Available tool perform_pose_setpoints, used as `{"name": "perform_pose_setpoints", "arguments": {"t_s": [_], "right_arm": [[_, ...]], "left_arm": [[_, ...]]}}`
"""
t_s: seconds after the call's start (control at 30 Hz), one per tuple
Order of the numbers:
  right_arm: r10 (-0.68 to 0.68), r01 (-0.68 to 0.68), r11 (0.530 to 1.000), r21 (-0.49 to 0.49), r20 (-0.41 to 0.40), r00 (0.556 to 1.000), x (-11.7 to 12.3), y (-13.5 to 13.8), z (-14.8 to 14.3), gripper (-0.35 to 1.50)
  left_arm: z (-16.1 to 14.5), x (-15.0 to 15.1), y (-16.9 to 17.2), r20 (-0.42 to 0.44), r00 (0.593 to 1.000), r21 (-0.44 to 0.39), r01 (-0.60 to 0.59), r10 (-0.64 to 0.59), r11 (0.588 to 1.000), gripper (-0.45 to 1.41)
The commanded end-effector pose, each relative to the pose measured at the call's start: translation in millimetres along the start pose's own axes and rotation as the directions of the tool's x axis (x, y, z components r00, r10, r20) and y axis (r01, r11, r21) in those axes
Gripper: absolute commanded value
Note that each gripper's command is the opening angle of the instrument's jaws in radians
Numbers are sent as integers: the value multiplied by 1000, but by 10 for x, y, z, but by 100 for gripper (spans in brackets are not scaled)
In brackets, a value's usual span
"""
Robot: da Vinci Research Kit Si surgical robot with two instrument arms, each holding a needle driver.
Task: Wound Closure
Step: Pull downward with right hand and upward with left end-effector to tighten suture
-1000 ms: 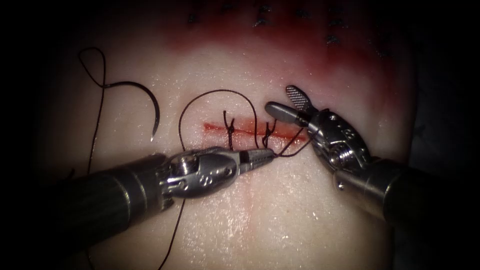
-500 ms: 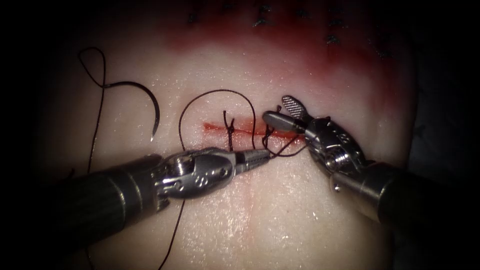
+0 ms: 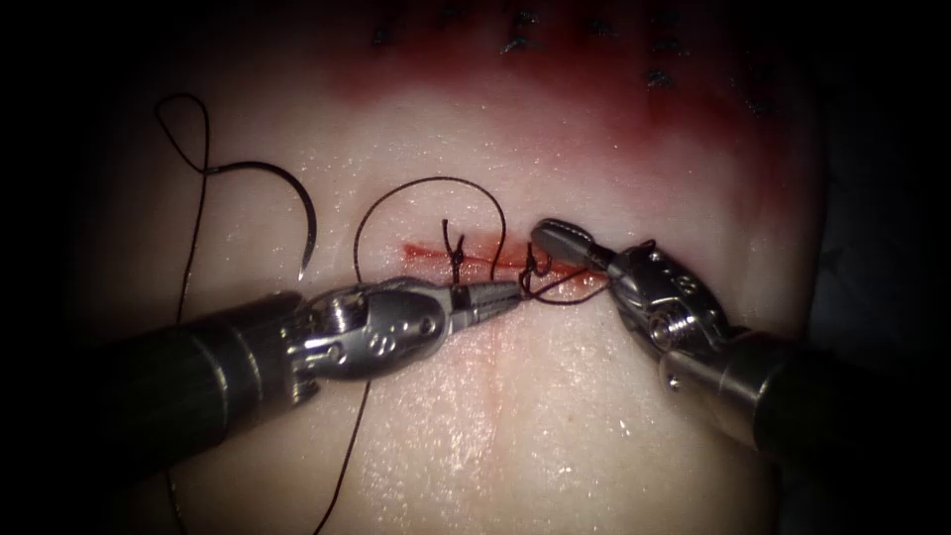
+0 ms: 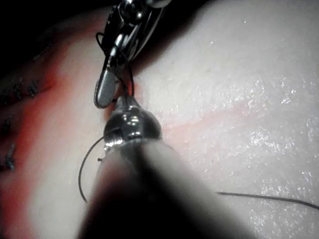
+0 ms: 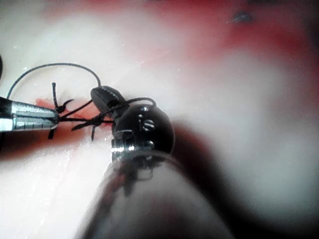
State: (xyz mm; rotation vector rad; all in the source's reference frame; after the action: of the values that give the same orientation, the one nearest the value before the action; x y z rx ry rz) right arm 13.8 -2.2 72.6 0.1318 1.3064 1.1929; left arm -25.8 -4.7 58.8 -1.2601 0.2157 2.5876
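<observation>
Both tools, left (image 3: 505,293) and right (image 3: 555,238), clamped on thread (image 3: 565,292); needle (image 3: 297,203) loose on tissue (image 3: 555,416)

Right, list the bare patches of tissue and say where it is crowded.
Bare tissue lies below the cut, between the two shafts, and above the thread arc. Crowded at the cut: left tool shut on thread, right tool shut beside the second stitch. The needle lies free on the left, not in tissue.

The needle (image 3: 287,203) lies free on the tissue (image 3: 555,416), well left of the cut (image 3: 495,260). 2 knots sit on the cut. The left tool (image 3: 510,293) meets thread (image 3: 436,188) just below it; the right tool (image 3: 555,238) lies over its right end.
</observation>
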Motion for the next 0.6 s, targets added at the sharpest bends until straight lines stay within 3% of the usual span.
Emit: {"name": "perform_pose_setpoints", "arguments": {"t_s": [0.03,0.2,0.33,0.53,0.6], "right_arm": [[-79,79,997,3,-22,997,-8,-3,6,-35],[-282,284,959,17,-62,957,-24,-14,-5,-35],[-328,330,944,11,-94,940,-29,-17,-7,-35],[-406,408,913,8,-100,909,-32,-20,-11,-35],[-422,425,905,6,-102,901,-33,-21,-12,-35]], "left_arm": [[6,3,-12,6,1000,5,9,-9,1000,-35],[-9,9,-82,56,996,43,73,-76,996,-35],[-7,9,-106,74,992,54,98,-102,994,-35],[-15,-3,-163,62,990,145,119,-129,982,-35],[-27,-10,-199,24,988,230,144,-153,963,-35]]}}
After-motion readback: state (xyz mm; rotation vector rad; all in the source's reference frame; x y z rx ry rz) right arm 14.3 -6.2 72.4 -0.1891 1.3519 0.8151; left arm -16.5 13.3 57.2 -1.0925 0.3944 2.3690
